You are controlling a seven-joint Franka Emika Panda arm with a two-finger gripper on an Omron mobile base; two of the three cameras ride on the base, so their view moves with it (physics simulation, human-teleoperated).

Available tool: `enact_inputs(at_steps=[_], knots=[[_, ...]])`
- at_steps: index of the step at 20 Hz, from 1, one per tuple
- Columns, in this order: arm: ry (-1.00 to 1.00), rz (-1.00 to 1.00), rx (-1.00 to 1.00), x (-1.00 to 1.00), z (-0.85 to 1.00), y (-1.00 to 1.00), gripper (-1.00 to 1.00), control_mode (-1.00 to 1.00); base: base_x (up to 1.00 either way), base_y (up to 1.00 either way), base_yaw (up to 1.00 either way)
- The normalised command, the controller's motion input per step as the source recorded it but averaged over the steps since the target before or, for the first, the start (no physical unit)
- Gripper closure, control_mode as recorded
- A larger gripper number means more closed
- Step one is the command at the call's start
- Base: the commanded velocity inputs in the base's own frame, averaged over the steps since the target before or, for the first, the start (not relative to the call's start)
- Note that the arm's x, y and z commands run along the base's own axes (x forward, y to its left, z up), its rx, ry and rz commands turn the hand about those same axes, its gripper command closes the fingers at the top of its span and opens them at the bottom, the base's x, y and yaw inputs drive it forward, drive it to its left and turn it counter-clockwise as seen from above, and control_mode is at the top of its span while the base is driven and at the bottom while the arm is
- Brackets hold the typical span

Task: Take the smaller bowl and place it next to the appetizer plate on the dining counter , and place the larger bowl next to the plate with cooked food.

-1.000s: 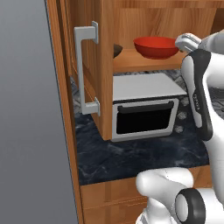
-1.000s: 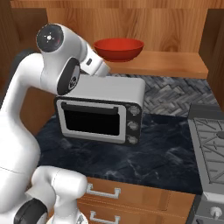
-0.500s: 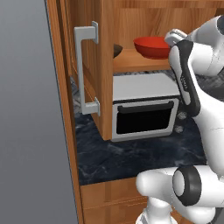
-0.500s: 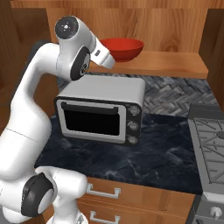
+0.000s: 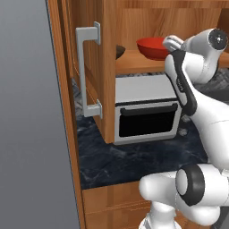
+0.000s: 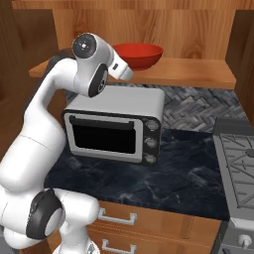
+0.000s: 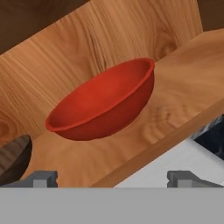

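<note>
While the gripper point(image 7: 112, 177) hangs with fingers spread wide and empty, the red bowl point(image 7: 104, 101) sits on the wooden shelf point(image 7: 175, 109) at twelve o'clock, the brown bowl point(image 7: 15, 159) at nine. The reach looks underway; next comes advancing to one rim.

red bowl point(image 6: 138, 55) on wood shelf point(image 6: 188, 72) above toaster oven point(image 6: 115, 124), arm point(image 6: 74, 94) in front, stove point(image 6: 238, 168) at rt

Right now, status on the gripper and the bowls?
Gripper open, empty, short of the shelf edge. Glossy red bowl upright on wooden shelf. Dark brown bowl beside it. Nothing between.
</note>
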Motion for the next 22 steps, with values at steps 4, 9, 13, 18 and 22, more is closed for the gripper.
enact_inputs(at_steps=[4,9,13,18,22], knots=[[0.03,-0.01,0.05,0.12,0.03,-0.01,-1.0,-1.0,0.0,0.0,0.0],[0.05,0.0,0.04,0.06,0.1,0.0,-1.0,-1.0,0.0,0.0,0.0],[0.08,0.0,0.02,0.17,0.07,0.0,-1.0,-1.0,0.0,0.0,0.0],[0.06,0.0,0.0,0.28,0.0,-0.12,-1.0,-1.0,0.0,0.0,0.0],[0.02,0.0,0.01,0.4,0.0,-0.29,-1.0,-1.0,0.0,0.0,0.0]])
